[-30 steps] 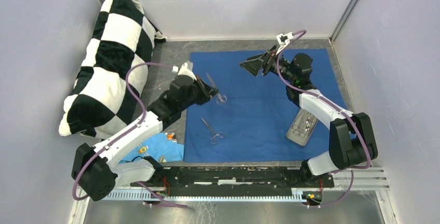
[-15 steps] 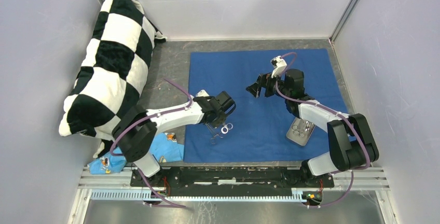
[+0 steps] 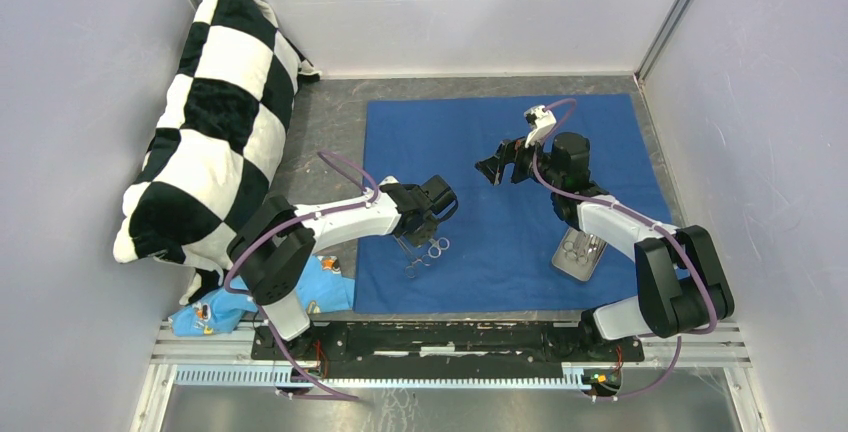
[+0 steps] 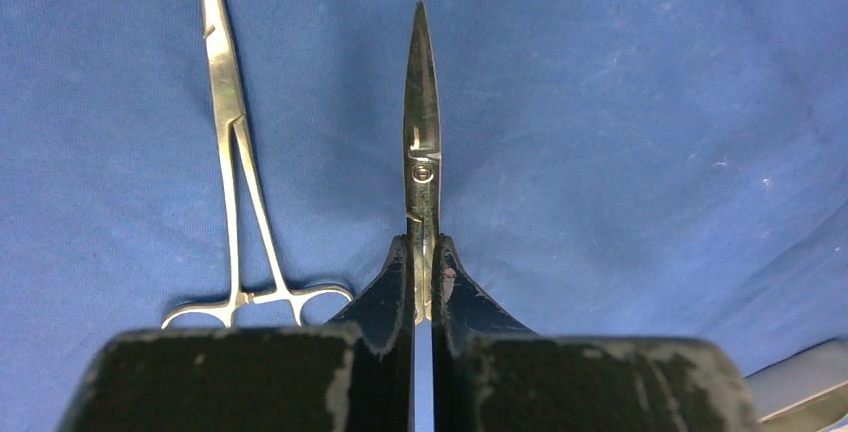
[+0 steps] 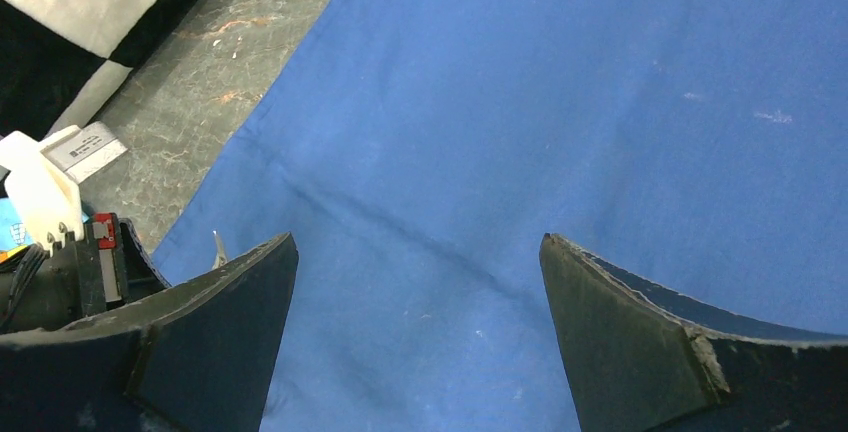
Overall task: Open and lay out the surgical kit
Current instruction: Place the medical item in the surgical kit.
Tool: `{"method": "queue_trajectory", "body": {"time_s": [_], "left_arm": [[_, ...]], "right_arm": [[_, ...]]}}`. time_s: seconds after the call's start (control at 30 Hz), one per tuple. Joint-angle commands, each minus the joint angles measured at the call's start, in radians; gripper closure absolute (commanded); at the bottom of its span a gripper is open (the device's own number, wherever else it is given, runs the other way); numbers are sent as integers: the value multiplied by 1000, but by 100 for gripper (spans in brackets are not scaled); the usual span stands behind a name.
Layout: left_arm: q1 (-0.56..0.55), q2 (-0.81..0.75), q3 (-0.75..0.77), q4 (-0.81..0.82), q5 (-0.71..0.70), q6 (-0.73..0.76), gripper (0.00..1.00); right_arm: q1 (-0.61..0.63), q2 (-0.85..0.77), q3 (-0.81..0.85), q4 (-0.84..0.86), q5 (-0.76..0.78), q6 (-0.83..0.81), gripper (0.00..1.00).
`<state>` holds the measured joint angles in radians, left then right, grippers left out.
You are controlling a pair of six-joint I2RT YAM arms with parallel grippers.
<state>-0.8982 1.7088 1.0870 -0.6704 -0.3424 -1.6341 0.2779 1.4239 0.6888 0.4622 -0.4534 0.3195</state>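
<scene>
Steel scissors (image 4: 421, 152) tight between left jaws, above dark blue cloth (image 4: 650, 102); right jaws wide apart.

Count: 1 dark blue cloth (image 3: 500, 142), 1 steel tray (image 3: 580, 255). Loose instruments outside the tray: 2 — 1 pair of scissors (image 4: 421, 152) and 1 ring-handled forceps (image 4: 235, 152). More silver instruments in the tray, at least a couple, too small for an exact number. 1 checkered pillow (image 3: 200, 122), 1 light blue cloth scrap (image 3: 325, 287). Arms: 2 — left arm (image 3: 340, 220), right arm (image 3: 610, 217). Grippers: 2, left gripper (image 4: 421, 252) and right gripper (image 5: 415, 252), two fingers each.
</scene>
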Motion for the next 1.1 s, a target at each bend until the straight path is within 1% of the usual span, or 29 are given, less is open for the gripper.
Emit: {"method": "queue_trajectory", "body": {"time_s": [0.0,0.3,0.7,0.97,1.07], "left_arm": [[1,21,28,38,12,-39,98],[4,54,24,76,33,2,98],[8,128,64,96,38,161,93],[10,124,43,95,34,168,83],[12,116,43,94,28,176,73]], "right_arm": [[4,-20,-2,48,15,-20,2],[4,-21,-3,45,19,-27,2],[3,-16,-3,46,23,-27,2],[3,-10,-1,44,22,-31,2],[4,-7,0,43,21,-31,2]]}}
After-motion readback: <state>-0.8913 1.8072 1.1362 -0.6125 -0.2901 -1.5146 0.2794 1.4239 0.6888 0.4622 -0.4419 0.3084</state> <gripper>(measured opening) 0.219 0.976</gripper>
